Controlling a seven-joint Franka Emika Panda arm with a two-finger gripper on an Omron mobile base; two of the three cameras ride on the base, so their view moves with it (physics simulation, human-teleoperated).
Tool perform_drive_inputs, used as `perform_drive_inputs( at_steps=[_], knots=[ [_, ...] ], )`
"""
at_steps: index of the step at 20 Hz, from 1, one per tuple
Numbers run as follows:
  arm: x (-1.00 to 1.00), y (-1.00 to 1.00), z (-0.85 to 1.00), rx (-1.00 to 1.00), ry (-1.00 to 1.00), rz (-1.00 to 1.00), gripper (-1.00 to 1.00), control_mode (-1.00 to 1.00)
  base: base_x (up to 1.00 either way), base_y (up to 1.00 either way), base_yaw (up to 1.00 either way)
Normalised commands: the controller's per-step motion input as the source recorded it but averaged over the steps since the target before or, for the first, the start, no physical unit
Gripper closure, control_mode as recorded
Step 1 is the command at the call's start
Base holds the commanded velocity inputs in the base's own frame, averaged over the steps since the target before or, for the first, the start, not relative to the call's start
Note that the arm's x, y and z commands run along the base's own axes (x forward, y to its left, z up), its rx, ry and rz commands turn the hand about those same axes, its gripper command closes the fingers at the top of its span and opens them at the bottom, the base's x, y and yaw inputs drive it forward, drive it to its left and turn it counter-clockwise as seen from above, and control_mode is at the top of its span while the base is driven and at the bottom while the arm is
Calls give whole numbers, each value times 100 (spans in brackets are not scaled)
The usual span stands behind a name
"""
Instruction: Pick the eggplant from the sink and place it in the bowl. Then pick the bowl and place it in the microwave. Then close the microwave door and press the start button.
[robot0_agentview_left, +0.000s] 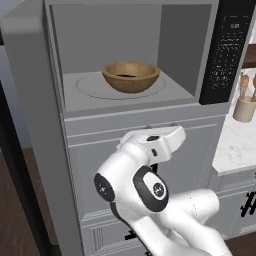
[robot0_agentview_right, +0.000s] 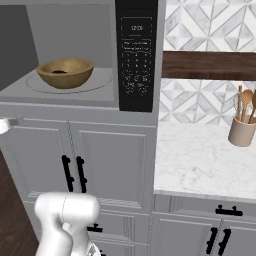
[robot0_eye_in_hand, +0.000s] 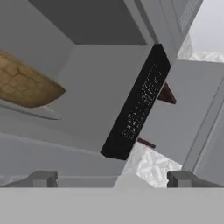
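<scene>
The claw (robot0_eye_in_hand: 112, 178) hangs low in front of the cabinet, its two stubby grey tips spread well apart with nothing between them. Just above and ahead of it runs the pale front ledge of the microwave (robot0_agentview_left: 75, 35), a boxy grey cavity with smooth flat walls. Further in, up and to the claw's left, the wooden bowl (robot0_agentview_left: 131, 76) sits on the round turntable plate (robot0_agentview_left: 92, 86); it is wide, shallow and tan with a streaky grain. A small dark patch inside it is the eggplant (robot0_agentview_right: 59, 72), mostly hidden by the rim. Ahead and to the claw's right stands the glossy black control panel (robot0_eye_in_hand: 136, 109). Beyond it, far right, lies a marble counter (robot0_agentview_right: 200, 160) with a beige crock (robot0_agentview_right: 242, 133) of wooden utensils (robot0_agentview_right: 245, 102).
</scene>
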Motion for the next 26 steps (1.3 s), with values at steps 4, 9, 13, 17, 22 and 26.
perform_drive_inputs(
  at_steps=[4, 9, 13, 17, 22, 26],
  knots=[
    [0, -62, -44, -44, -31, 2, -100, -100, 0, 0, 0],
    [-23, -7, -25, -44, -29, -2, -100, -100, 0, 0, 0],
    [-28, 90, -23, -31, -18, 0, -100, -100, 0, 0, 0],
    [-6, 100, -36, -22, -3, 0, -100, -100, 0, 0, 0],
    [-1, 100, -29, -15, 2, -2, -100, -100, 0, 0, 0],
    [0, 100, -25, -9, 6, -8, -100, -100, 0, 0, 0]
  ],
)
